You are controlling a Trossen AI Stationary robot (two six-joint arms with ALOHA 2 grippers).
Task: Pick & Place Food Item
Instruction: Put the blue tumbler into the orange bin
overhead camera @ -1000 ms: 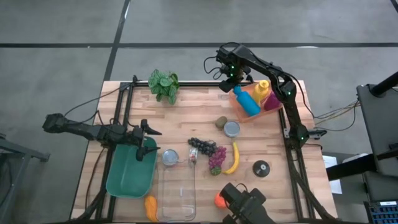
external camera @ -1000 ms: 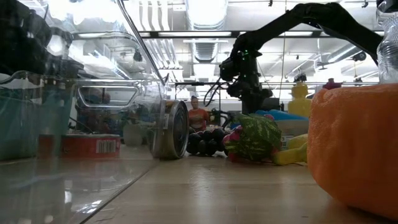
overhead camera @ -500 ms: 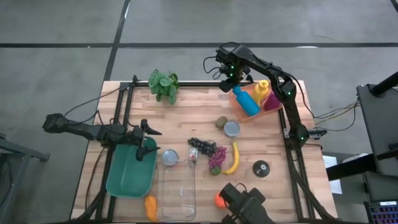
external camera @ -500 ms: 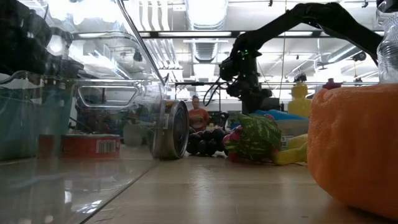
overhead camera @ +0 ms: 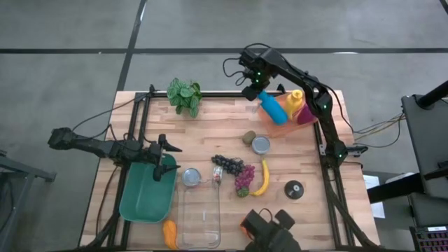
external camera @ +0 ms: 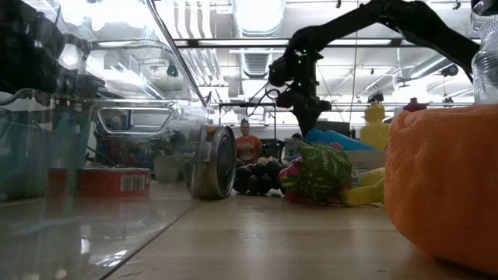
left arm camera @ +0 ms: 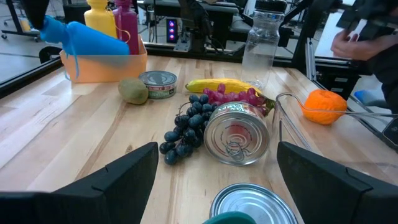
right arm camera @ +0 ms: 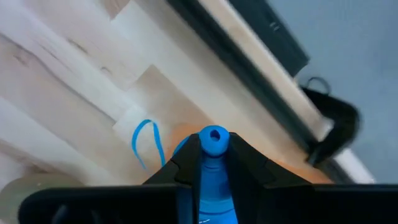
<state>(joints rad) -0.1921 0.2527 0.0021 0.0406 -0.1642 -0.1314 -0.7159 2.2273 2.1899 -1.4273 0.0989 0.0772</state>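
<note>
My right gripper (overhead camera: 255, 92) is near the table's far edge, shut on a blue bottle (overhead camera: 274, 110). The bottle lies tilted, its cap end toward the far-left and its base end over the orange bin (overhead camera: 305, 119), which also holds a yellow and a magenta bottle. In the left wrist view the blue bottle (left arm camera: 90, 38) slants above the orange bin's rim (left arm camera: 102, 65). My left gripper (overhead camera: 168, 150) waits open over the green bin (overhead camera: 143, 196) at the table's left. My right gripper pinches the blue bottle's neck (right arm camera: 214, 163), just below the cap (right arm camera: 214, 138), between its two fingers (right arm camera: 180, 167). It comes from nearly straight above. The cap end is raised and the bottle hangs tilted; whether its base rests on the orange bin I cannot tell.
Mid-table lie a kiwi (overhead camera: 249, 137), an upright can (overhead camera: 261, 145), dark grapes (overhead camera: 227, 165), red grapes (overhead camera: 243, 178), a banana (overhead camera: 264, 178) and a can on its side (overhead camera: 191, 176). A clear container (overhead camera: 199, 217), an orange (left arm camera: 322, 106) and a potted plant (overhead camera: 184, 95) also stand here.
My right gripper has risen and moved toward the table's far-left, staying shut on the blue bottle. The bottle's cap end has lifted and the whole bottle has shifted out over the orange bin's far-left corner.
</note>
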